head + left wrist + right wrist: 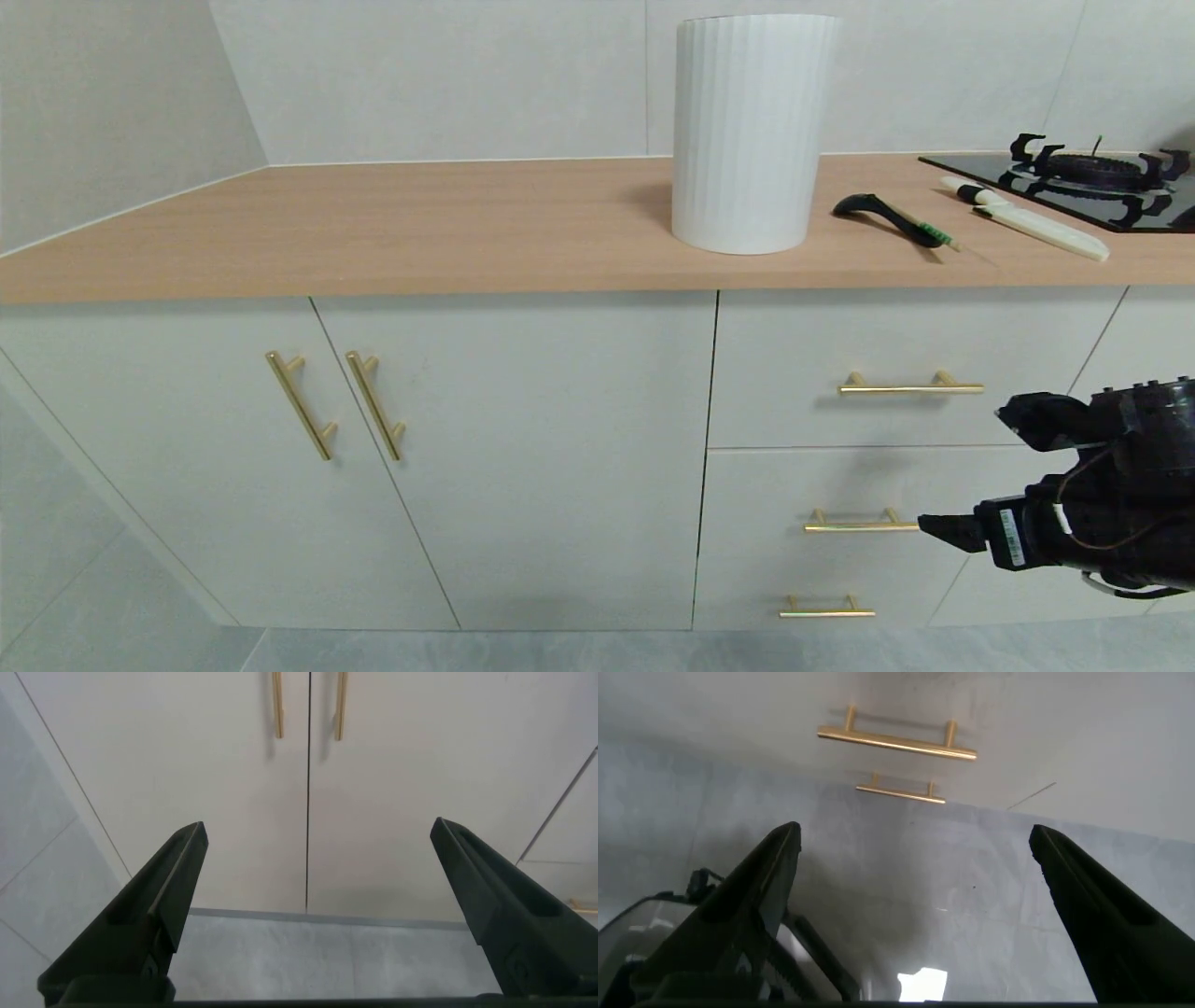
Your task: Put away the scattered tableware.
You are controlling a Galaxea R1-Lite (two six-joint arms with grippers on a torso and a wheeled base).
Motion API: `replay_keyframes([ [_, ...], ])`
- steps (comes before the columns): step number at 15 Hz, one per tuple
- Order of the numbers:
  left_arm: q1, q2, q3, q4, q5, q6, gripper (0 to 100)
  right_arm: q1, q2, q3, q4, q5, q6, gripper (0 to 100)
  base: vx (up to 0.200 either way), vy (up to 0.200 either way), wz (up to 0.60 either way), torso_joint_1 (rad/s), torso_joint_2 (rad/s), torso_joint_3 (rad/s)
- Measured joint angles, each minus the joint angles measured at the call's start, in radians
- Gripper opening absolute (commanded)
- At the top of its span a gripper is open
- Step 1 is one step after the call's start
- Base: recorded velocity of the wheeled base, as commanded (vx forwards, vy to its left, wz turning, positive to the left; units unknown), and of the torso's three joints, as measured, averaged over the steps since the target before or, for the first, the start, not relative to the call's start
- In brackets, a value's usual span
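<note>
The right end effector (963,467) hangs released, fingers spread, just beside a drawer handle (861,525). Well above it on the bench (420,224) lie a knife (1027,222) and a black tool (896,219), with a white canister (744,131) up-left. The left end effector (318,829), also released, faces the cupboard doors (187,784).

Head view: from above, looking forward and down onto the worktop (373,233) and cabinet fronts (523,448). Left wrist view: low, past the left claw (316,829), facing the door handles (277,705). Right wrist view: past the right claw (912,832), facing the lower drawer handles (896,743). The head view shares both sets of handles.
</note>
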Motion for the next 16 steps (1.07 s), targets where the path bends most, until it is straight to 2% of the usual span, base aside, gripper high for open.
replay_keyframes([
  [5,0.000,0.000,0.000,0.000,0.000,0.000,100,0.001,0.195,0.005,-0.188,-0.014,0.038,100,0.000,0.000,0.00,0.000,0.00,0.000],
  [10,0.000,0.000,0.000,0.000,0.000,0.000,100,0.001,0.410,0.023,-0.499,-0.093,0.083,100,0.000,0.000,0.00,0.000,0.00,0.000],
  [16,0.000,0.000,0.000,0.000,0.000,0.000,100,0.001,0.569,0.031,-0.700,-0.154,0.108,100,0.000,0.000,0.00,0.000,0.00,0.000],
])
